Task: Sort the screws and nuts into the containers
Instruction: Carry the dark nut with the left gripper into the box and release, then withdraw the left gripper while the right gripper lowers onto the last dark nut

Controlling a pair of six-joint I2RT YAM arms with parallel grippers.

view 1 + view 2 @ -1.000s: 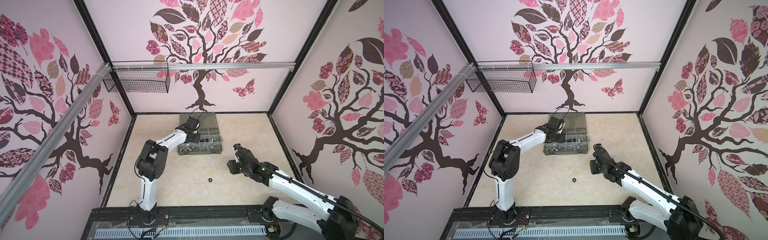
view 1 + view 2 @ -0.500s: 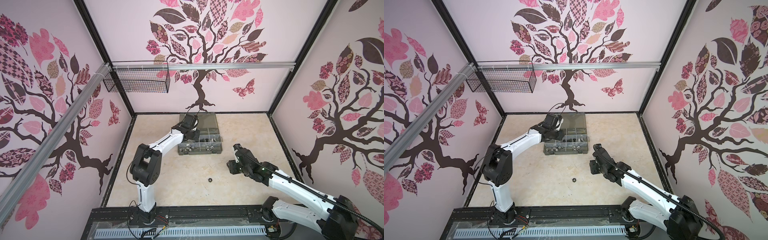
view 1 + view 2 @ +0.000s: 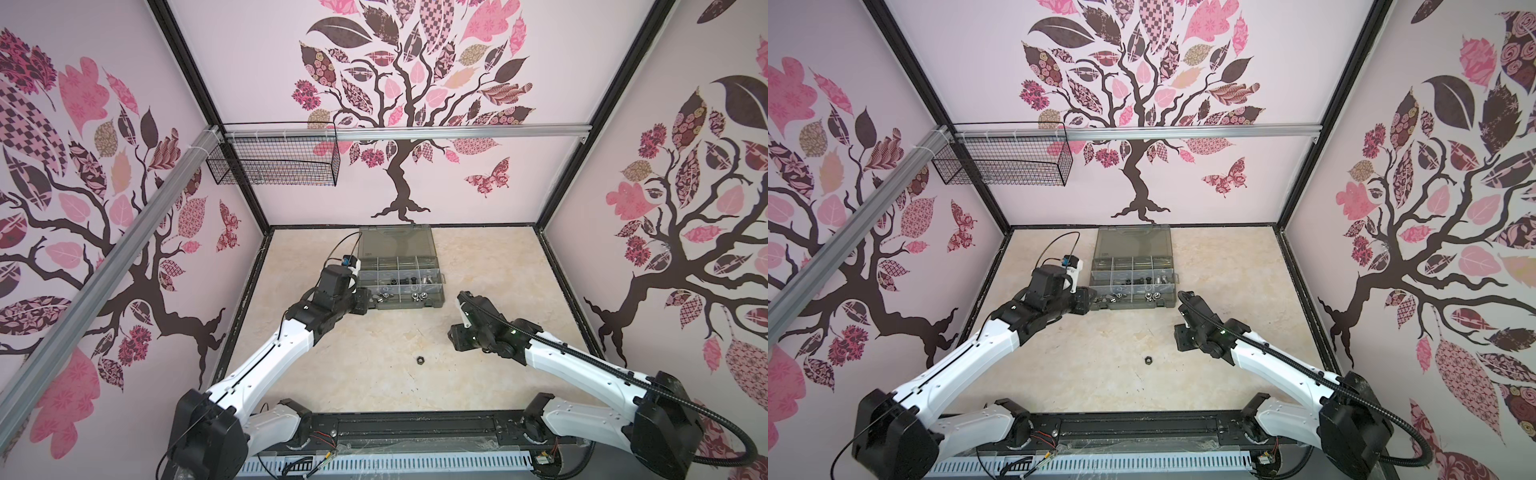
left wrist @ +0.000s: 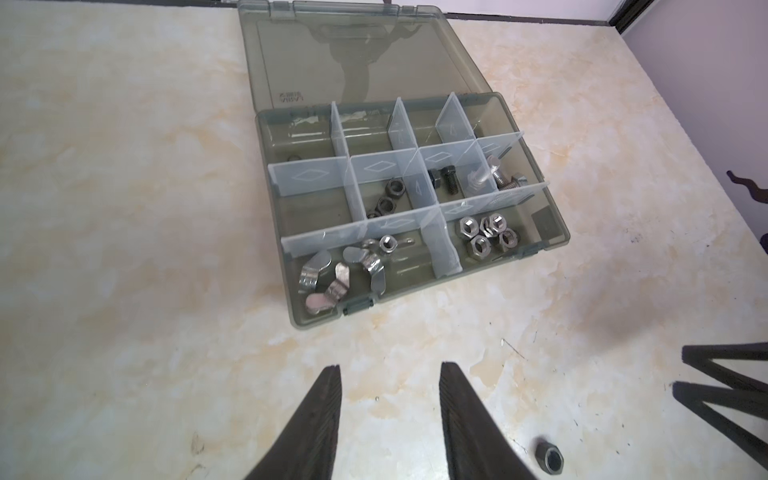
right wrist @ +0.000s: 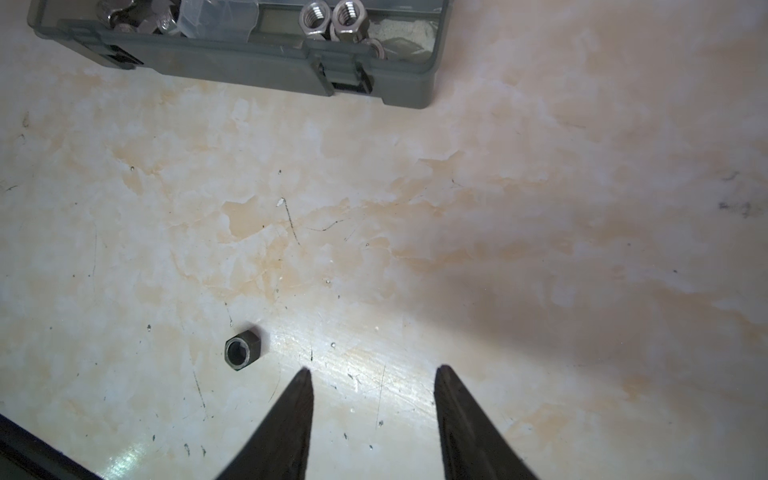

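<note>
nut (image 5: 243, 348): black hex, alone on the worktop (image 5: 457, 208), well apart from the case (image 5: 232, 58).
handling: I judge it light, rigid, slick; could skid.
hold: I'd pinch two opposite flats from above.
right hand (image 5: 370, 370): spread, empty, just beside nut.
left hand (image 4: 390, 368): spread, empty, near case front.
goes to: compartment (image 4: 376, 168) holding black nuts (image 4: 385, 203), I reckon.

Beige marbled surface (image 3: 374, 386) bare between arms; only small black hex nut (image 3: 419, 360) loose near centre. Translucent smoky-grey plastic organiser case (image 3: 409, 306) blocks far centre, its flat lid (image 3: 395, 243) laid open behind. Access from above free, with thin dividers (image 4: 446, 249) between compartments. Left gripper (image 4: 390, 366) just beside case's near-left corner. Right gripper (image 5: 370, 369) right of nut, apart. Black wire mesh basket (image 3: 274, 166) high on far-left wall.
</note>
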